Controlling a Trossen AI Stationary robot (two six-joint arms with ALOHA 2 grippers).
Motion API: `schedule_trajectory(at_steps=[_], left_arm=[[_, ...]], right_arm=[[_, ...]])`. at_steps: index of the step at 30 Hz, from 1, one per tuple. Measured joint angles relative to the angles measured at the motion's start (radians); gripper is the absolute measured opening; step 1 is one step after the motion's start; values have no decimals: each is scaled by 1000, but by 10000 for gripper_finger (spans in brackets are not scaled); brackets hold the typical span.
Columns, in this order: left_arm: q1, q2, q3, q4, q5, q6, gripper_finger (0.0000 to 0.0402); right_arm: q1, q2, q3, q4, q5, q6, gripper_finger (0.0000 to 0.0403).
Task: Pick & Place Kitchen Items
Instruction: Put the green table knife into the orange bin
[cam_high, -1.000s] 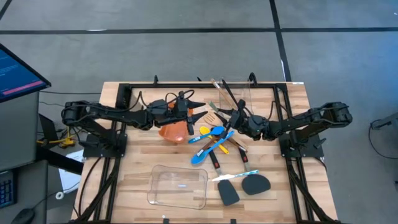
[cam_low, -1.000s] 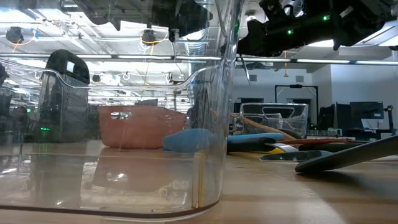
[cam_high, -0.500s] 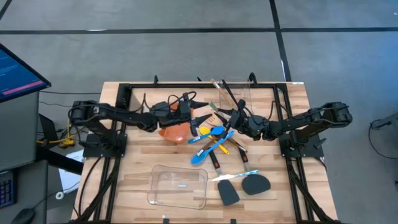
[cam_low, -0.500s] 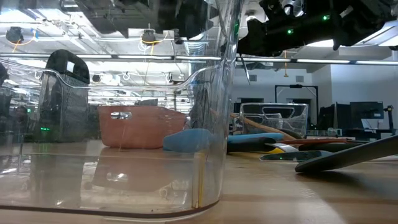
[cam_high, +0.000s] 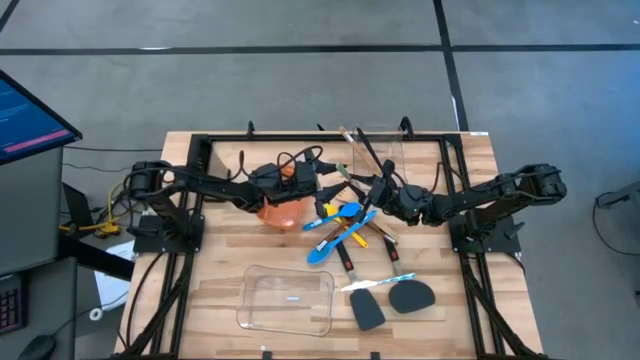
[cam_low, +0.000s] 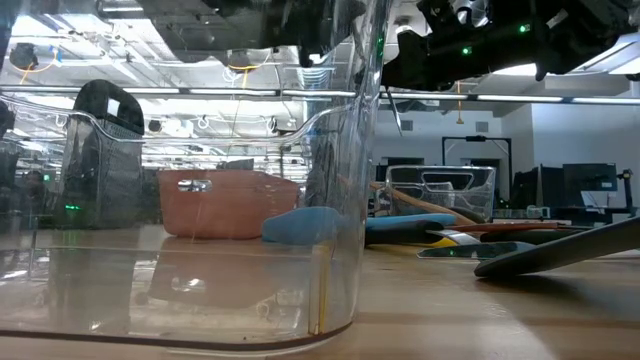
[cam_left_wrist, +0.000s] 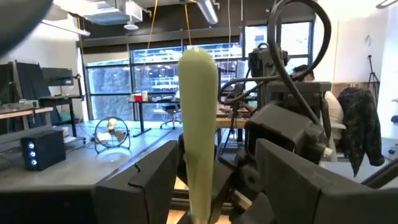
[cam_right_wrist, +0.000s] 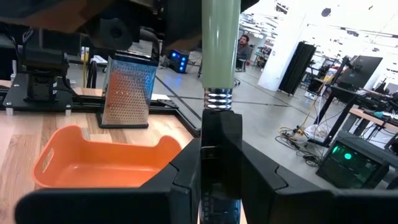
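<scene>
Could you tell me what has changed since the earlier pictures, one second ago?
The left arm reached further to the right across the orange rectangular plastic bin, and its left end effector is now closer to the right end effector. The right one stayed shut on the slim tool with the pale green handle. The pile of utensils did not move.

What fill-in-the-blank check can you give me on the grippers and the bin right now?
The pale-handled tool stands clamped between the right gripper's ___. The left gripper hovers beside the ___ bin. In the right wrist view, a metal ___ stands beyond that bin.
Missing words: fingers; orange; grater.
</scene>
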Motion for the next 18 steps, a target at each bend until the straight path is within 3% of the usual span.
schedule_trajectory(at_steps=[9,18], left_arm=[[6,18,22,0,-1,0,179],[6,17,22,-1,-3,0,81]], right_arm=[[0,0,0,-4,0,-1,69],[0,0,0,-4,0,-1,69]])
